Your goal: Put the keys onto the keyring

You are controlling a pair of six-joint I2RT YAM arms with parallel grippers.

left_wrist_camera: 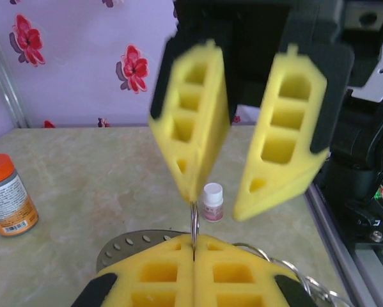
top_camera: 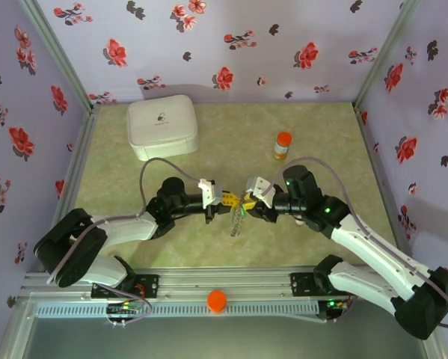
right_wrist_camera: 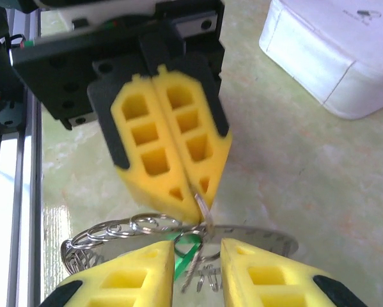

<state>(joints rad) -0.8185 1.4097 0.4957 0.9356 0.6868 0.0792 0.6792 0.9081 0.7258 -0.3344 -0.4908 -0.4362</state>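
From above, my left pincer [top_camera: 229,200] and right pincer [top_camera: 248,200] meet tip to tip over the middle of the worktop [top_camera: 168,241]. The keyring [top_camera: 238,221] hangs just under them at 6 o'clock, too small there to read in detail. A white case [top_camera: 162,127] sits at 11 o'clock from them and an orange-capped bottle [top_camera: 283,145] at 1 o'clock. In my left wrist view my own pads [left_wrist_camera: 159,275] lie pressed flat together at 6 o'clock, nipping a thin metal loop of the keyring that stands straight up toward 12. A grey holed band of the ring curves out at 8 o'clock and small wire rings trail toward 4. My right pincer faces me from 12 o'clock with its pads apart, gripping nothing I can see, and a small white vial [left_wrist_camera: 212,201] stands on the worktop behind the gap. In my right wrist view my own pads sit apart at 6 o'clock, with the keys [right_wrist_camera: 203,276], one green-headed, hanging in the gap. My closed left pincer comes in from 11 o'clock, its tip pinching the loop at the keyring's edge.
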